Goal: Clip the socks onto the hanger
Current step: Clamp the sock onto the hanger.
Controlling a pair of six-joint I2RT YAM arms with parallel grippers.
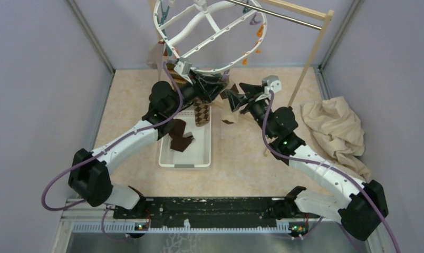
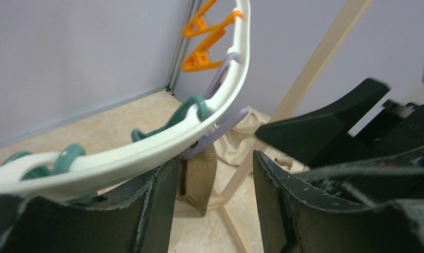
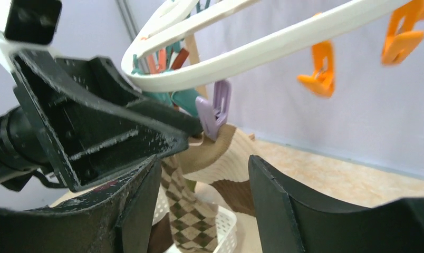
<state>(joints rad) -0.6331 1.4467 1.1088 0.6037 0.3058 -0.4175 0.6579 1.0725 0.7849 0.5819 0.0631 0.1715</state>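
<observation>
left claw (image 2: 215, 163) gapes wide beneath the smooth curved white plastic hanger (image 2: 146, 151); right claw (image 3: 204, 174) also wide, one knitted tan sock (image 3: 232, 152) and one argyle sock (image 3: 191, 221) dangling just ahead

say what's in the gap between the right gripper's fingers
Right wrist view: a tan-and-brown sock hangs from a purple peg, seen between the fingers of the open right gripper, an argyle sock beside it. Whether the fingers flank them is unclear.

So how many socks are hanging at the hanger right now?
At least 3: a tan-and-brown sock at the purple peg, an argyle sock hanging beside it, its top hidden behind the left gripper, and a striped sock behind that gripper. Others may be hidden.
</observation>
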